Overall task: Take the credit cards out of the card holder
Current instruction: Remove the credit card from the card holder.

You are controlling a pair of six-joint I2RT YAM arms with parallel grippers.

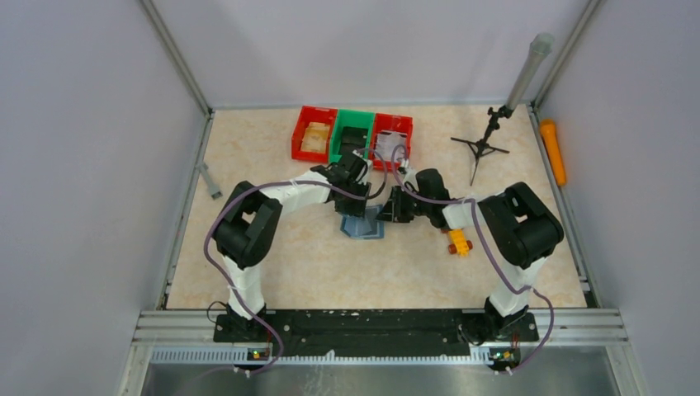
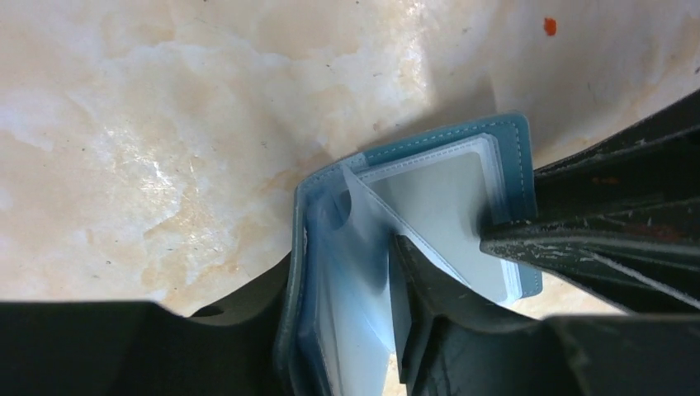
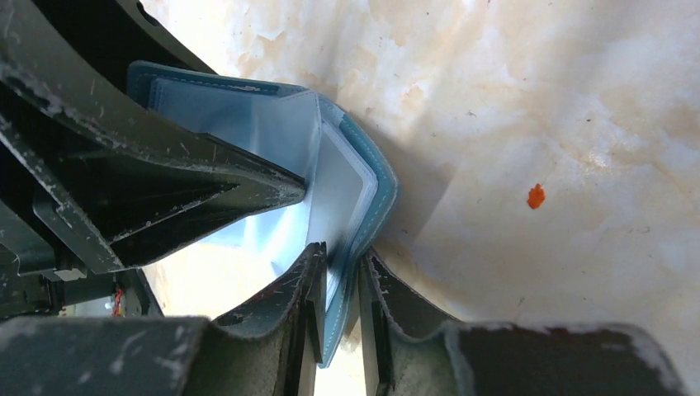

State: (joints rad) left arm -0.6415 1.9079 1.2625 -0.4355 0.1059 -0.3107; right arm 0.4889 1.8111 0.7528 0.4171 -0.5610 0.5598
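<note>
Card holder [image 1: 363, 225] sits spread open at the middle of the counter [image 1: 289, 272]; your left gripper [image 2: 347, 276] is closing around one flap from 11 o'clock, your right gripper [image 3: 341, 260] is slightly open around the other from 2 o'clock.

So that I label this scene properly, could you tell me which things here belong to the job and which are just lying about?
Job: card holder, between the fingers of left gripper and right gripper; credit cards not clearly visible.
Lying about: left red bin, green bin, right red bin, yellow toy block, black tripod, orange cylinder.
</note>
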